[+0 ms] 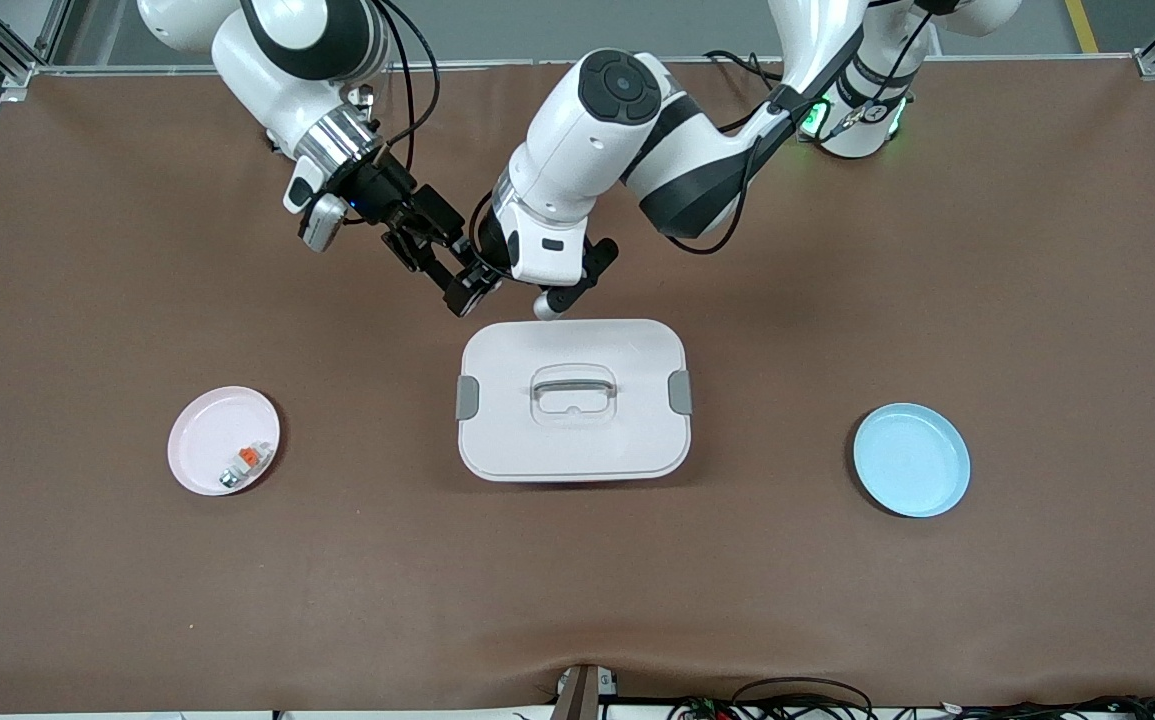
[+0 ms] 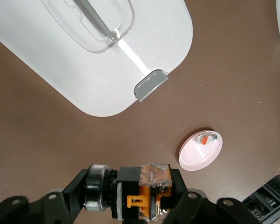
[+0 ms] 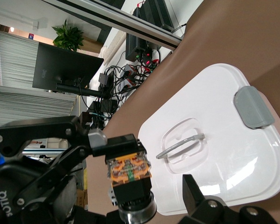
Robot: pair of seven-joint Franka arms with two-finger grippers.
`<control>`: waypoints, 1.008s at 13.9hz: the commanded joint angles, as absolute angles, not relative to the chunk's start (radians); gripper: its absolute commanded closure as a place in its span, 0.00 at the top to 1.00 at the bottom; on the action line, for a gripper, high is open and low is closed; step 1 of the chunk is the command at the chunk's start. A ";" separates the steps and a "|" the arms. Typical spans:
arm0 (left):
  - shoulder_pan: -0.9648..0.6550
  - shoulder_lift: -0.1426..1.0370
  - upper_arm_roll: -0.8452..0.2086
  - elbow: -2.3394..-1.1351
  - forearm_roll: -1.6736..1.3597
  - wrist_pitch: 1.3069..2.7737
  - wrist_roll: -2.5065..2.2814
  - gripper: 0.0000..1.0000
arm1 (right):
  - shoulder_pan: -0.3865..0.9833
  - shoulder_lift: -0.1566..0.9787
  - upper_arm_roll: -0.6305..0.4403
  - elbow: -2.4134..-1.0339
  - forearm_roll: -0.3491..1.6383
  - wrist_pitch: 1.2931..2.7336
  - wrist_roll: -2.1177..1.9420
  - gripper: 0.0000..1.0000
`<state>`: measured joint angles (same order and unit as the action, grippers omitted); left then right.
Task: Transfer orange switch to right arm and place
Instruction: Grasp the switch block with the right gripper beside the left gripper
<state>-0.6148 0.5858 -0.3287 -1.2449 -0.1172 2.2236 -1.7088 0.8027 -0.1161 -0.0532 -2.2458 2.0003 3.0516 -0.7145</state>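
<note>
The orange switch (image 2: 141, 190), a small black block with an orange band and a silver ring at one end, is held in the air by my left gripper (image 2: 130, 198), which is shut on it end to end. In the front view the left gripper (image 1: 485, 268) meets my right gripper (image 1: 457, 285) over the table just by the white box's edge nearest the arms' bases. In the right wrist view the switch (image 3: 129, 173) sits between the fingers of the right gripper (image 3: 130, 203). The right gripper is open, and one finger (image 3: 196, 198) stands apart from the switch.
A white lidded box (image 1: 517, 450) with a handle and grey clips sits mid-table. A pink plate (image 1: 199, 440) holding a whitish part with an orange tab (image 1: 249, 457) lies toward the right arm's end. A blue plate (image 1: 912, 459) lies toward the left arm's end.
</note>
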 commanded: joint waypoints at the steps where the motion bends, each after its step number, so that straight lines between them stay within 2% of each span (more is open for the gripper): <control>1: -0.626 0.578 -0.318 -1.221 -0.133 2.181 -1.718 0.00 | 0.799 -0.075 -0.057 -2.200 2.034 3.065 -0.770 1.00; 8: -0.621 0.575 -0.318 -1.197 -0.135 2.181 -1.717 0.00 | 0.799 -0.040 -0.057 -2.174 2.037 3.066 -0.778 1.00; 10: -0.621 0.575 -0.318 -1.196 -0.135 2.181 -1.718 0.00 | 0.802 -0.040 -0.057 -2.174 2.037 3.068 -0.778 0.88; 11: -0.620 0.575 -0.319 -1.195 -0.135 2.181 -1.717 0.00 | 0.802 -0.041 -0.057 -2.172 2.037 3.069 -0.778 0.86; 12: -0.620 0.575 -0.319 -1.195 -0.135 2.181 -1.717 0.00 | 0.804 -0.041 -0.057 -2.172 2.037 3.076 -0.778 0.77; 14: -0.621 0.575 -0.319 -1.195 -0.135 2.183 -1.717 0.00 | 0.808 -0.041 -0.057 -2.172 2.037 3.082 -0.781 0.50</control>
<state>-0.6139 0.5842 -0.3275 -1.2081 -0.1172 2.2011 -1.7088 0.8033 -0.0485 -0.0535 -2.1836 2.0011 3.0587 -0.7419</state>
